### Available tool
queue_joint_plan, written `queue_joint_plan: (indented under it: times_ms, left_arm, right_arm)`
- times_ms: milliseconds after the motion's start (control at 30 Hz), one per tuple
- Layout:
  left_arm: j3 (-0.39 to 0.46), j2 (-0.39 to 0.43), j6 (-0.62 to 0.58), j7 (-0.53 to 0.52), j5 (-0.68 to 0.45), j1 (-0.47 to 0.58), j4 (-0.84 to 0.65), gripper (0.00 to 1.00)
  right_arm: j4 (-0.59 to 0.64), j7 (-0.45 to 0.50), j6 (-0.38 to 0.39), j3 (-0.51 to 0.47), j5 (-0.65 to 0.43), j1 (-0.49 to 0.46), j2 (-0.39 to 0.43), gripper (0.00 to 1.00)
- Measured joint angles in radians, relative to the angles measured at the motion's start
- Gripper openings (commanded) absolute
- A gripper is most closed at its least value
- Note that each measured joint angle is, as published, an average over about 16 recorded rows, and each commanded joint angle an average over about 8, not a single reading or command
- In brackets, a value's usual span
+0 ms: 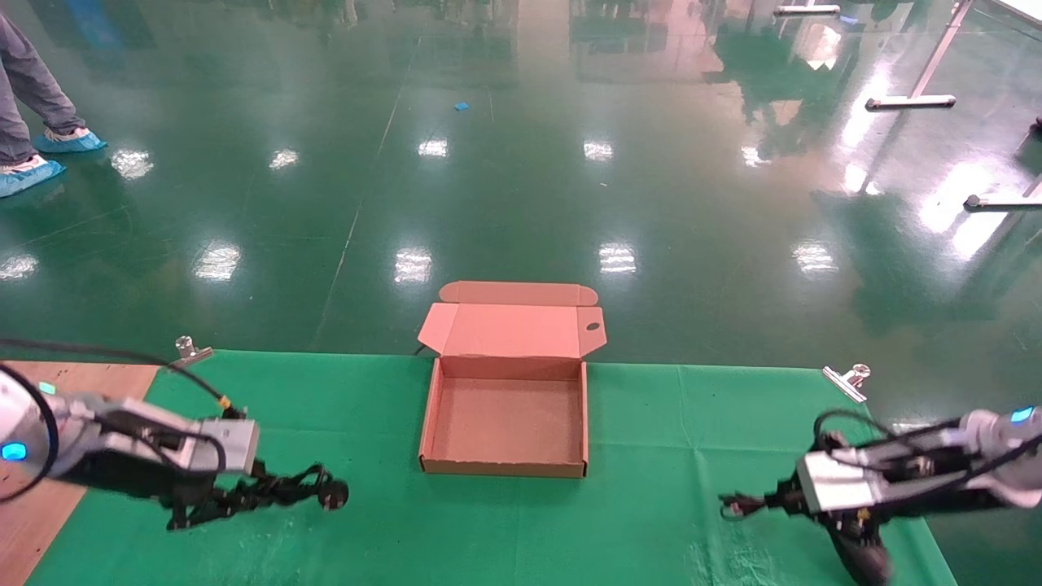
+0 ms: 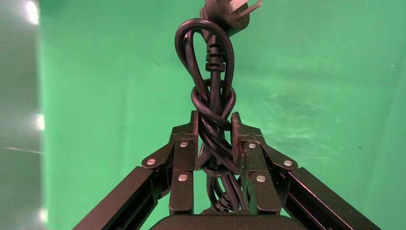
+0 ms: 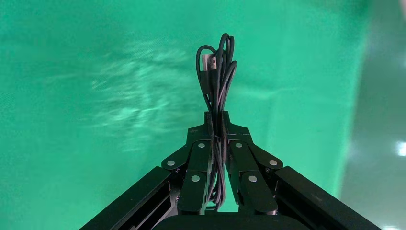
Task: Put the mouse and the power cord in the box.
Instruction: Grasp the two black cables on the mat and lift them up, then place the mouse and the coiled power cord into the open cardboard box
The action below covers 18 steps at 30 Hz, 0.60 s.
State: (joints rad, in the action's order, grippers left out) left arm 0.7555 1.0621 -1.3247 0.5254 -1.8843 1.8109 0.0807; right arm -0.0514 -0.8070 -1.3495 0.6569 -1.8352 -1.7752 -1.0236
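The left gripper point(image 2: 213, 127) has its jaws clamped on the power cord point(image 2: 210, 96), its plug cut off at the frame edge. The right gripper point(image 3: 218, 120) pinches the mouse point(image 1: 864, 557) cable; the mouse hangs below, partly hidden. The box point(image 1: 505, 423) sits open on the tabletop point(image 1: 692, 456) between them.

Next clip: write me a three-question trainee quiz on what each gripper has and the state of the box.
1. True or false: the box lies open and holds nothing.
2. What does the left gripper clamp? A) the mouse cable B) the power cord C) nothing
3. Fill in: the right gripper is shut on the thin coiled cable of the ____, which hangs below that arm in the head view.

Key
1. True.
2. B; its plug head points toward the box.
3. mouse.
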Motion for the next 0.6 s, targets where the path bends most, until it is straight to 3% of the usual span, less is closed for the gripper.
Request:
queue_joint_plan:
  times_ms: [333, 600]
  left_arm:
    - [0.009, 0.047, -0.068, -0.042, -0.014, 0.116, 0.1, 0.0]
    - [0.009, 0.095, -0.077, -0.068, -0.018, 0.192, 0.2, 0.0]
  right_arm:
    - [-0.059, 0.061, -0.085, -0.006, 0.008, -0.144, -0.016, 0.0]
    - [-0.115, 0.146, -0.096, -0.014, 0.018, -0.23, -0.079, 0.0]
